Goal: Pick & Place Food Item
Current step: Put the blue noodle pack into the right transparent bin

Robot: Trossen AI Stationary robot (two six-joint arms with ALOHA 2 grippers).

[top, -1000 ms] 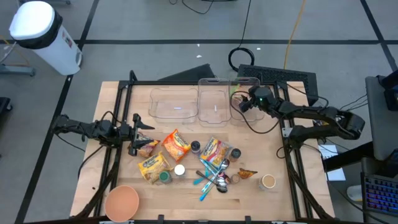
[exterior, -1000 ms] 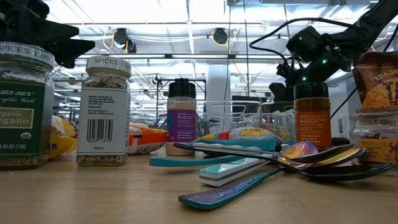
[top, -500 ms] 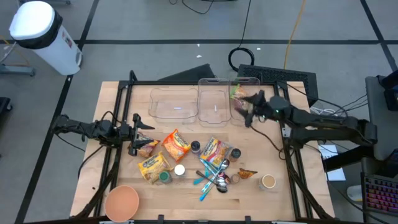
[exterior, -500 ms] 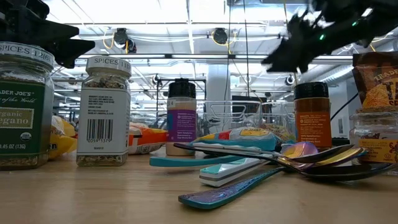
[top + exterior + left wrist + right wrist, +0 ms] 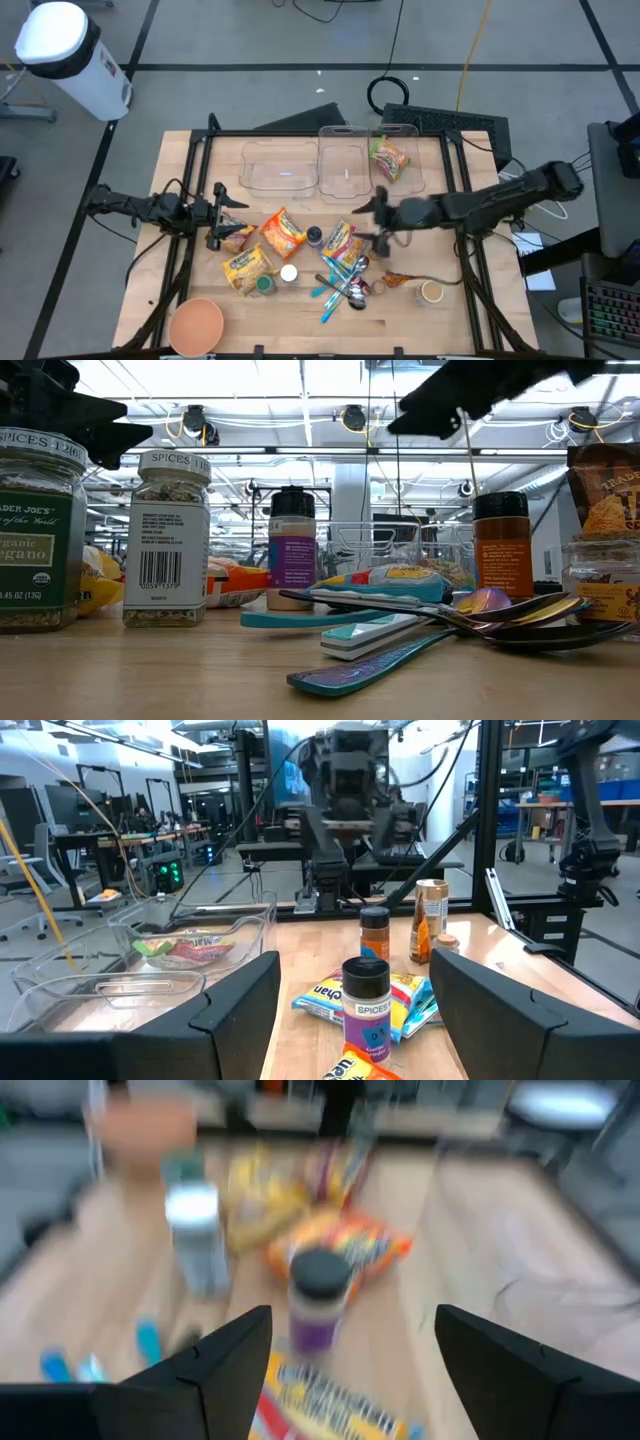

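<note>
A green and red food packet [image 5: 388, 158] lies flat on the floor of the rightmost clear container [image 5: 410, 178] at the table's far side; the left wrist view shows the packet [image 5: 195, 950] too. My right gripper [image 5: 366, 222] hangs open above the middle of the table, over the striped snack bag [image 5: 343, 242] and a dark-lidded spice jar [image 5: 318, 1305], with nothing between its fingers. My left gripper [image 5: 222, 213] waits open at the table's left side, beside a snack bag [image 5: 237, 237].
Two more clear containers [image 5: 280, 165] [image 5: 345, 160] stand at the far side. Snack bags [image 5: 283, 232] [image 5: 247, 265], spice jars [image 5: 378, 246], spoons [image 5: 345, 280], a small cup [image 5: 431, 292] and an orange bowl [image 5: 195, 325] crowd the middle and near side.
My right gripper has swung away from above the rightmost container toward the table's near side and middle, rising and levelling out as it went. The green and red packet has stayed behind in the container.
</note>
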